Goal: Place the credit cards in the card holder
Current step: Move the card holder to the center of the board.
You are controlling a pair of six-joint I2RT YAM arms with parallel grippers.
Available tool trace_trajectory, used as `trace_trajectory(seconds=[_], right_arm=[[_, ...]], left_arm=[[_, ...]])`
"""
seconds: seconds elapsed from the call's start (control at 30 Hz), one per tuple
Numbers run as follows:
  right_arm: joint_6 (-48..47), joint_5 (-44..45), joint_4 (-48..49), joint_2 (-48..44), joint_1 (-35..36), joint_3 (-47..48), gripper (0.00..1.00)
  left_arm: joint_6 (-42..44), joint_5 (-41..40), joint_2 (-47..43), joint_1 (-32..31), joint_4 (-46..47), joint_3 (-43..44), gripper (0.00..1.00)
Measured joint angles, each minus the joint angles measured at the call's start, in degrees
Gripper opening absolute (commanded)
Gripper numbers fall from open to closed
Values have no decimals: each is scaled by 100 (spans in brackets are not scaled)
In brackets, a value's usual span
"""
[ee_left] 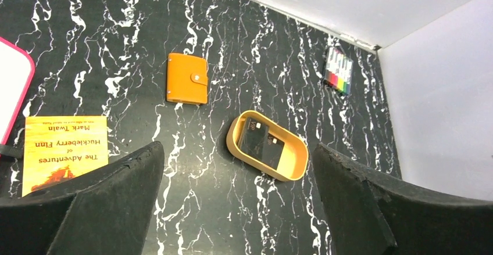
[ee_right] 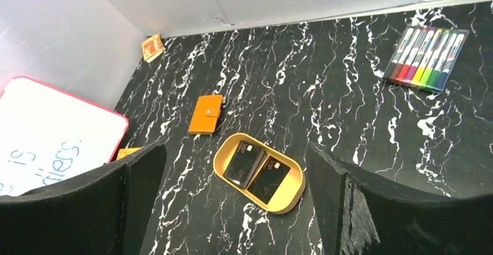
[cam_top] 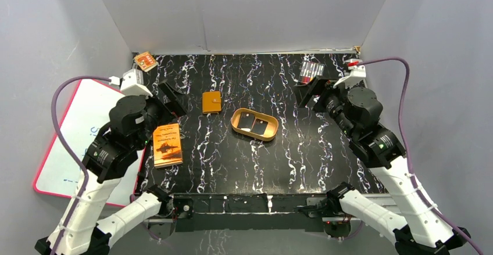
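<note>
Black credit cards [cam_top: 253, 124] [ee_left: 260, 140] [ee_right: 256, 170] lie overlapping inside a tan oval tray [cam_top: 271, 132] [ee_left: 296, 171] [ee_right: 290, 200] near the middle of the black marble table. The card holder [cam_top: 211, 102] [ee_left: 186, 78] [ee_right: 205, 114], a small orange-brown leather wallet, lies shut with its snap tab fastened, left of the tray. My left gripper [cam_top: 172, 98] [ee_left: 238, 205] hovers open left of the holder, nothing between its fingers. On the far right, above the table, my right gripper [cam_top: 308, 91] [ee_right: 235, 205] is open and holds nothing.
An orange paperback book [cam_top: 167, 144] [ee_left: 64, 150] lies near the left arm. A whiteboard with a pink rim [cam_top: 70, 139] [ee_right: 52, 133] leans at the left. A pack of coloured markers [cam_top: 312, 69] [ee_left: 338, 70] [ee_right: 427, 50] lies at the back right. A small orange box [cam_top: 145, 61] [ee_right: 152, 47] sits in the back left corner.
</note>
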Motion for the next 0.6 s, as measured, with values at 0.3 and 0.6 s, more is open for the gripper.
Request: trace_trajectory(seconds=[0.3,0.6], right_arm=[[125,-24,74,76,0,-109,99],[101,66,50,210,0,-107,99]], left_arm=[[35,2,-610,0,166,-199,96],[177,9,-597,0,212,-313,96]])
